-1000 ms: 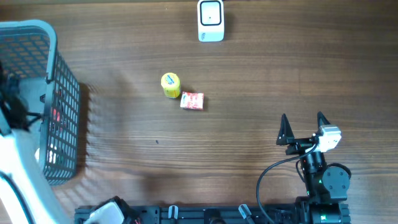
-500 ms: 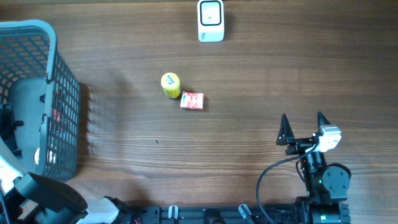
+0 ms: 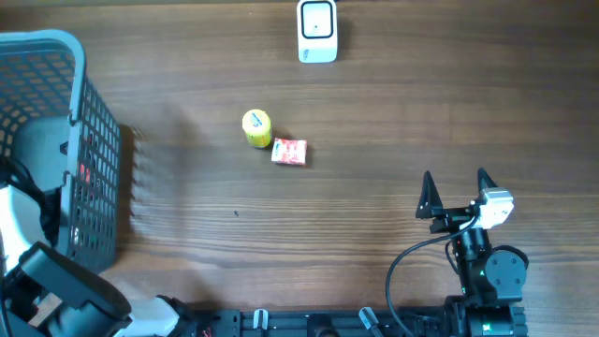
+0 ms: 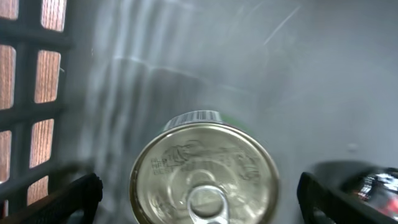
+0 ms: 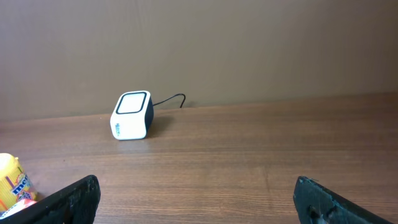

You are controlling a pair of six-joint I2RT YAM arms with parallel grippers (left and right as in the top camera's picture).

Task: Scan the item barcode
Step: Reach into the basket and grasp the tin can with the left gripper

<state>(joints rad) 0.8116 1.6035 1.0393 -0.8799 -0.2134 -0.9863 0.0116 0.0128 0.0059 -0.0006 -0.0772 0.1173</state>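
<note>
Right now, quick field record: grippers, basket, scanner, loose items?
left gripper: open, inside basket, jaws either side of can, not closed
can: pull-tab lid toward camera, barcode on side
right gripper: open, empty
scanner: white, top centre in overhead
loose items: yellow container beside red packet

Basket wall [image 4: 25,112] stands close beside the can [image 4: 205,177].

On the overhead view my right arm [image 3: 487,271] sits at five o'clock. It has round black joints, a white block [image 3: 496,208] by the wrist and two pointed black fingers [image 3: 428,192]. A black cable [image 3: 404,253] loops off its nine o'clock side. My left arm [image 3: 56,300], at eight o'clock, is black with a white link [image 3: 11,220].
</note>
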